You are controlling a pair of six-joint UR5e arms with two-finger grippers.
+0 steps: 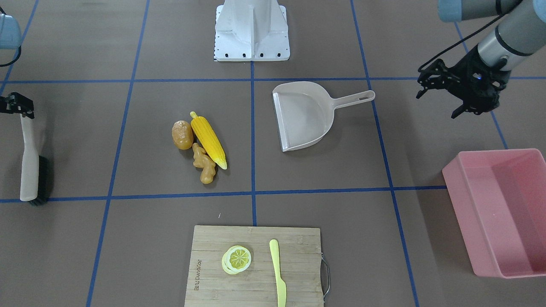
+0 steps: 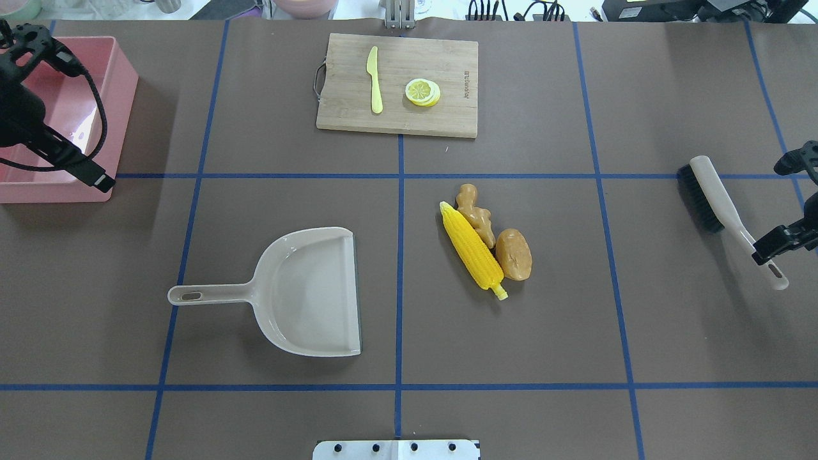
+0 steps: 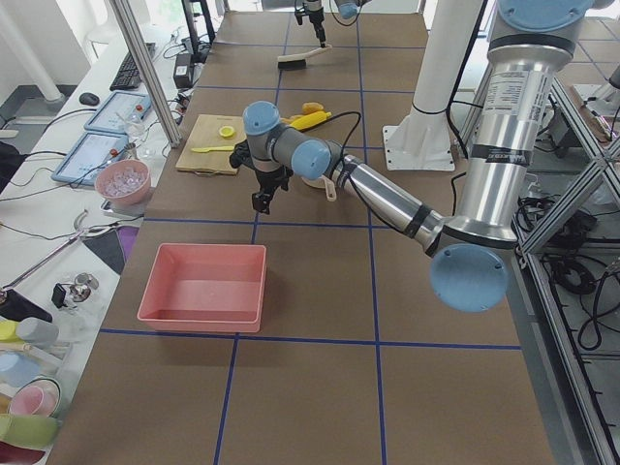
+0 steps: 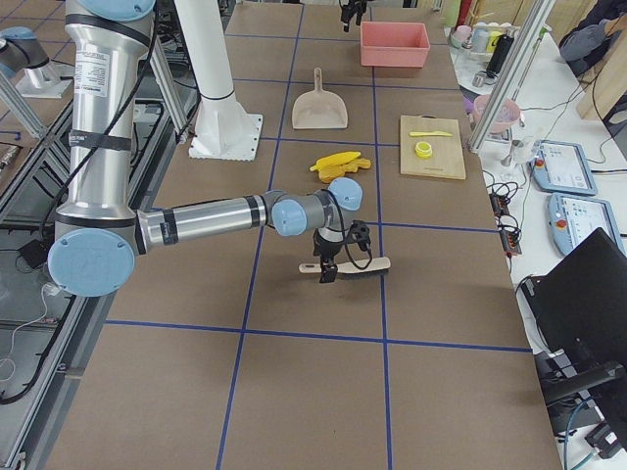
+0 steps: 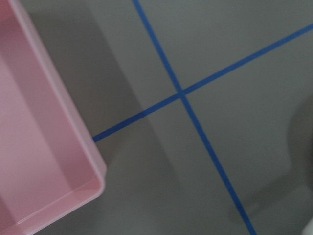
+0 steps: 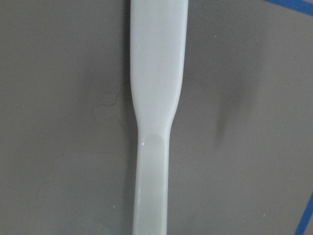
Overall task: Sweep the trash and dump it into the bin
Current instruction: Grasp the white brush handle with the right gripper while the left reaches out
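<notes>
A yellow corn cob [image 1: 207,138], a brown-orange potato [image 1: 182,134] and a tan ginger root [image 1: 204,164] lie touching mid-table. The beige dustpan [image 1: 305,115] lies beside them, mouth toward them. The pink bin [image 1: 460,213] stands at the table's end on my left side and holds nothing; its corner shows in the left wrist view [image 5: 49,147]. My left gripper [image 1: 439,100] is open and empty, in the air between dustpan and bin. My right gripper [image 2: 783,211] looks open, over the handle end of a white brush [image 2: 703,198] lying on the table. The right wrist view shows the handle [image 6: 156,98].
A wooden cutting board [image 1: 298,256] with a lemon slice [image 1: 236,259] and a pale yellow knife [image 1: 277,273] lies at the table's far side. The robot's white base [image 1: 251,30] stands at the near edge. Blue tape lines cross the brown table.
</notes>
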